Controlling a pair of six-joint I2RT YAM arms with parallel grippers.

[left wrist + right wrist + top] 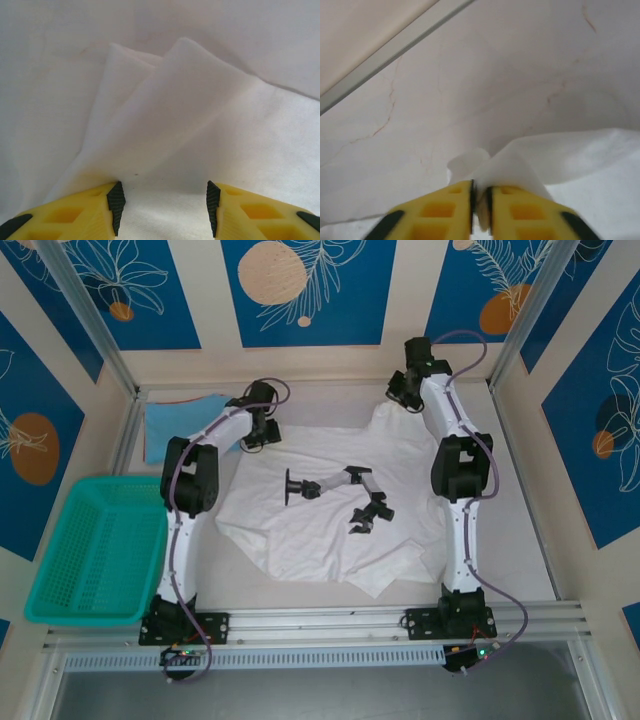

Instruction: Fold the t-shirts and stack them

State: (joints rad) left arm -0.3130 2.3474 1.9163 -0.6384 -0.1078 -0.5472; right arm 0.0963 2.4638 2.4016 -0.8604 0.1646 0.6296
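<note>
Your right hand (pixel 480 192) pinches a white t-shirt (pixel 300 535) fold, your left hand (pixel 164 202) hangs half open above the cloth

Left arm (pixel 232 426): white shell links, black joint housings
Right arm (pixel 458 540): same white and black build
Cables (pixel 483 348): purple-grey, looped along each arm
Fingers (pixel 75 216): yellow plastic with cut-out pockets (black ribbed pads (pixel 116 205) inside)

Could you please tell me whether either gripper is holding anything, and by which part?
The right gripper pinches the white shirt by a bunched fold at its edge; the left gripper stands open, holding nothing.
</note>
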